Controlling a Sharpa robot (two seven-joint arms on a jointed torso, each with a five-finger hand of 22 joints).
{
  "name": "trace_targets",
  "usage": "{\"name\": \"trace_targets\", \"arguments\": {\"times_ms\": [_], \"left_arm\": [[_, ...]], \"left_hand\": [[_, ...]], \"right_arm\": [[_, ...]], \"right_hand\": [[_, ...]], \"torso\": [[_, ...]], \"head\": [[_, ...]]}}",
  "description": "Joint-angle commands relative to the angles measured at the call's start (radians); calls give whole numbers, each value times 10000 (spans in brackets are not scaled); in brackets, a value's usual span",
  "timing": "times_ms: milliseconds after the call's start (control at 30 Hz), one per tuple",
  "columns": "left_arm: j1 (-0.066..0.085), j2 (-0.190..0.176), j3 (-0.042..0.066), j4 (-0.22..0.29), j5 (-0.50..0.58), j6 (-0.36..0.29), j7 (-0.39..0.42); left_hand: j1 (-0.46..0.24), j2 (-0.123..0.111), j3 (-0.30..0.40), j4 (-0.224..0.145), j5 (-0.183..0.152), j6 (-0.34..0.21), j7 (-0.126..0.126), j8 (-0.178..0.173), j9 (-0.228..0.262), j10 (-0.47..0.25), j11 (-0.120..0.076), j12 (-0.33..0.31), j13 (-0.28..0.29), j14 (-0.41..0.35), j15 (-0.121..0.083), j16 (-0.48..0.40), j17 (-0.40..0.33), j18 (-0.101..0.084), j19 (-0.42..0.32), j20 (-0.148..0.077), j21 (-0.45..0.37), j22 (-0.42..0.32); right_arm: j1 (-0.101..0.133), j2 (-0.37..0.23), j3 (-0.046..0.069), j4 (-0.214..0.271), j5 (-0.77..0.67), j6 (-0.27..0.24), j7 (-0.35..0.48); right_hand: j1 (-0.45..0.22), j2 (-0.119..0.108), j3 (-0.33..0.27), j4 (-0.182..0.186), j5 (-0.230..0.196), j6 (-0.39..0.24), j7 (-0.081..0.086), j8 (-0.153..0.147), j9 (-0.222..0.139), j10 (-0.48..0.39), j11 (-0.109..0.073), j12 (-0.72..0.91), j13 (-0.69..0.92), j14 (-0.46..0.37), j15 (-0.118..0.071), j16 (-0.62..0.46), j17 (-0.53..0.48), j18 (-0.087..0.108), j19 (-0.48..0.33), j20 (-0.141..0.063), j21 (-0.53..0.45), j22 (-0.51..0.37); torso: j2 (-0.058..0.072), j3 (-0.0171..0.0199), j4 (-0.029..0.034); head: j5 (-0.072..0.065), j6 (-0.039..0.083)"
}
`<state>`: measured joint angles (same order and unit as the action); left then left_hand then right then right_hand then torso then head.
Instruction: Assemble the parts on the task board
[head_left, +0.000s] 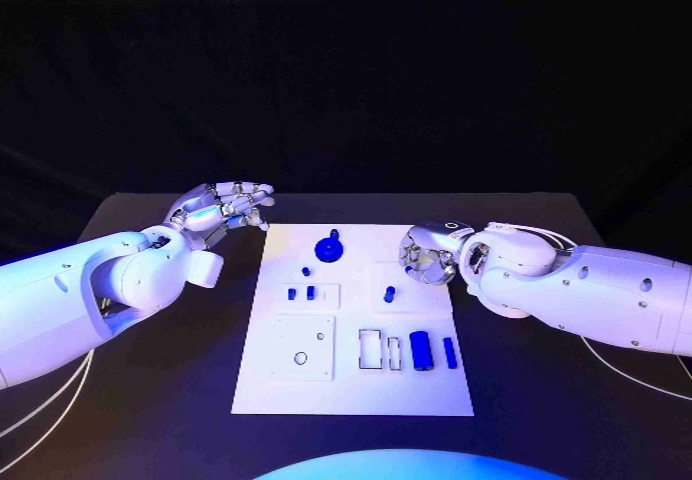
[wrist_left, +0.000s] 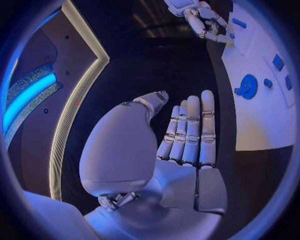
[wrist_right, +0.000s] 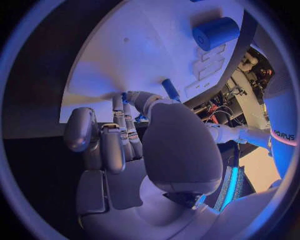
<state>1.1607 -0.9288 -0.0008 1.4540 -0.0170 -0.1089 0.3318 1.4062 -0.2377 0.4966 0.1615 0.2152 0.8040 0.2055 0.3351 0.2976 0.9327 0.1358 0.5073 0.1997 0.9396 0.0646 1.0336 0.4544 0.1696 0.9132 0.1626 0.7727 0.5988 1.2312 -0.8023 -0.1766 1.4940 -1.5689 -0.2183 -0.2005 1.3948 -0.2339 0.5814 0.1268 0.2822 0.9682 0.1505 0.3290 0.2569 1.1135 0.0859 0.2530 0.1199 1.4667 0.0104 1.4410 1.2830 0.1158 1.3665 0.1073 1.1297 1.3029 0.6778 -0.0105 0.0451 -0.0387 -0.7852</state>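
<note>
The white task board lies mid-table. On it are a round blue part with a knob, a few small blue pegs, one lone peg, a blue cylinder and a thin blue bar. My left hand hovers off the board's far left corner, its palm flat and fingers straight, holding nothing. My right hand hangs over the board's right edge with its fingers curled toward the thumb. A blue peg shows just past the thumb. Whether anything is pinched is unclear.
Near the board's front are a square plate with a round hole and two narrow rectangular slots beside the cylinder. Black table surrounds the board. Thin white cables trail under both arms.
</note>
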Motion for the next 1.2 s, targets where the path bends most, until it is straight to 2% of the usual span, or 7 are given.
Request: {"name": "trace_targets", "arguments": {"times_ms": [33, 167, 600, 1200], "left_arm": [[9, 2, 7, 38, 31, 167, 134], [9, -3, 7, 46, -13, 171, 116], [8, -29, 6, 70, -201, 172, 71], [6, -57, 4, 67, -349, 172, -14]], "left_hand": [[110, -10, -72, 15, 33, -82, 86, 29, -18, -33, 55, -32, -18, -10, 63, -44, -19, 131, 75, 6, -70, -18], [110, -10, -72, 15, 33, -82, 86, 30, -18, -33, 55, -32, -18, -10, 63, -44, -19, 131, 75, 6, -70, -19], [150, -4, -86, 8, 35, -118, 103, 43, -22, -63, 71, -34, -28, -15, 75, -49, -30, 132, 94, 13, -92, -35], [173, 8, -87, 2, 37, -127, 110, 52, -23, -70, 75, -30, -31, -17, 78, -52, -35, 132, 102, 16, -100, -42]], "right_arm": [[-128, 66, -57, -63, -128, 202, -54], [-207, 130, -63, -95, -188, 240, -98], [-304, 161, -92, 127, -686, 649, -474], [-342, 143, -97, 215, -788, 726, -557]], "right_hand": [[-51, 59, 44, -5, 30, 64, 18, 44, 13, 77, -7, -57, -48, 468, -52, 34, 7, -207, 94, -1, 46, 13], [-54, 54, 55, -14, 28, 71, 18, 46, 15, 83, -8, -61, -52, 468, -53, 33, 3, -207, 95, -3, 48, 16], [-35, -185, 271, -352, 13, 201, 23, 81, 63, 123, 4, -210, -158, 458, -52, 30, -37, -207, 71, -18, 45, 62], [-203, -348, 335, -511, -4, 333, 32, 151, 115, -26, 56, -404, -267, 421, -9, -17, -144, -170, -48, 10, -149, -12]], "torso": [[2, -7, -6], [4, -3, 3], [-7, -7, 3], [-5, -5, 5]], "head": [[-8, -15], [0, -28], [-19, -74], [-34, -99]]}}
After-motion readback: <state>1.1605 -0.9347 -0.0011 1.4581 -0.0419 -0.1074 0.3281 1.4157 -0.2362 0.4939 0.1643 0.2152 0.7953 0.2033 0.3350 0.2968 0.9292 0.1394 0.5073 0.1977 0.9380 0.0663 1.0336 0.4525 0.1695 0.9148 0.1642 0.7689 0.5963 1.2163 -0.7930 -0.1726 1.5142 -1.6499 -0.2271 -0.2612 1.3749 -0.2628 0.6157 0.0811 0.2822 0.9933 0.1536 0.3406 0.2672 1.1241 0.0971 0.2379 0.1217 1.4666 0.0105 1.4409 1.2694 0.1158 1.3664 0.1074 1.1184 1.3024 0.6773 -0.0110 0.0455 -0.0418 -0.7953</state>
